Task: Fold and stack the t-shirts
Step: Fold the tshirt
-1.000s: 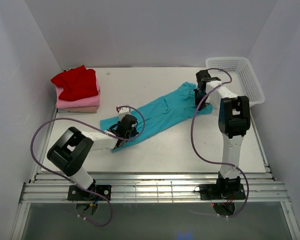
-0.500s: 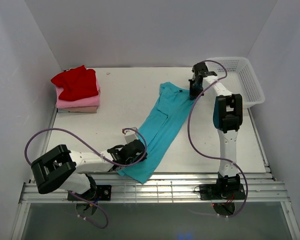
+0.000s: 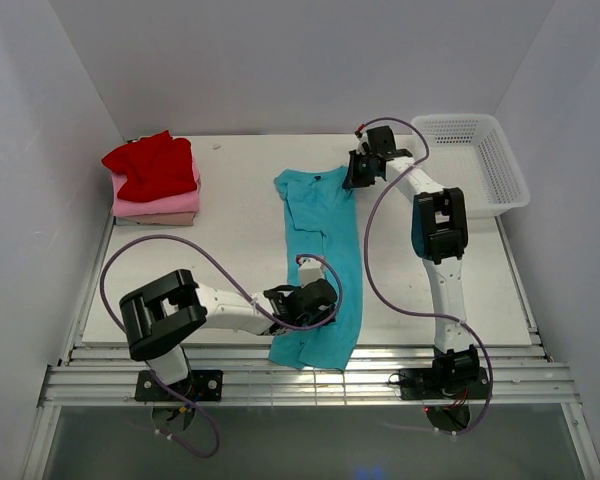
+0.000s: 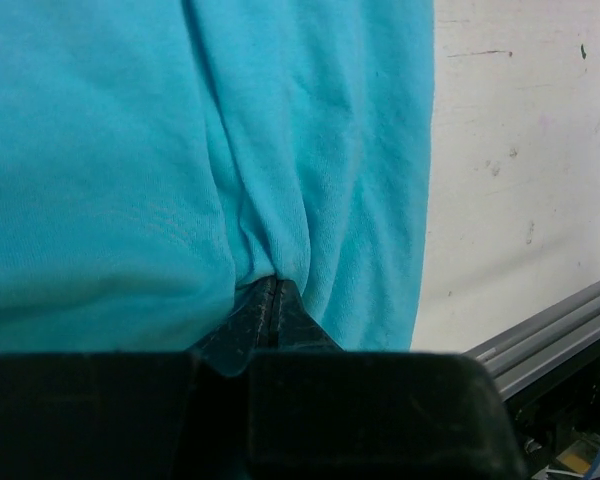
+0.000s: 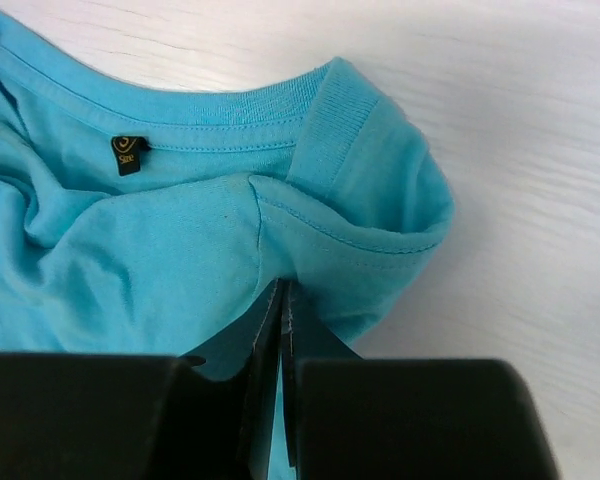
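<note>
Lengthwise, the teal t-shirt [image 3: 325, 240] spans the surface [image 3: 220, 260] from far centre to near edge; left end effector [image 4: 270, 288] pinches its lower part, right end effector [image 5: 282, 295] pinches the shoulder beside the collar [image 5: 195, 112].

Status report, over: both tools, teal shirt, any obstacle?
Left tool shut on plain teal cloth t-shirt, lower end. Right tool shut on its shoulder beside collar. Nothing in the way.

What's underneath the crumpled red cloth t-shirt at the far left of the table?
Under the red cloth t-shirt lies a folded pink cloth t-shirt, and below that a folded beige cloth t-shirt, only their edges showing. The white table top beneath the stack is covered.
</note>
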Controlling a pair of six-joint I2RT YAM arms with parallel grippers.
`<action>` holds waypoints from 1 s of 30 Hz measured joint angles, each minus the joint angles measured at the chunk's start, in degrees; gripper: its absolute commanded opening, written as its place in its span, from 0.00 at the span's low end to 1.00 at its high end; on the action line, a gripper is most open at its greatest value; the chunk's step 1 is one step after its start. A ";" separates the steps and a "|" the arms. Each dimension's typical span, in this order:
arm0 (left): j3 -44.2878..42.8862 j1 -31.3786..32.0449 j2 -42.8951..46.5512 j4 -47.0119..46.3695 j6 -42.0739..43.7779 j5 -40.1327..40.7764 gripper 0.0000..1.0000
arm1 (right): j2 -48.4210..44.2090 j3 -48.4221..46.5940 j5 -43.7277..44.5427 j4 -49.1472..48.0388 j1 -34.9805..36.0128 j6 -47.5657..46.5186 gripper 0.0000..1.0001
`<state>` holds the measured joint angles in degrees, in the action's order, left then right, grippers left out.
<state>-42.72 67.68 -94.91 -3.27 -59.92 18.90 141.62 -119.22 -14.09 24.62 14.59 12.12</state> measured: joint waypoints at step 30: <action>-22.16 -29.92 -13.35 -4.96 28.85 -9.68 0.00 | -48.70 32.94 22.34 -16.72 9.46 -6.40 0.08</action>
<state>-64.88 37.76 -108.27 -8.23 -31.07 9.21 92.92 -86.28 8.25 7.90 24.05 5.72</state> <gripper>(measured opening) 0.017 0.078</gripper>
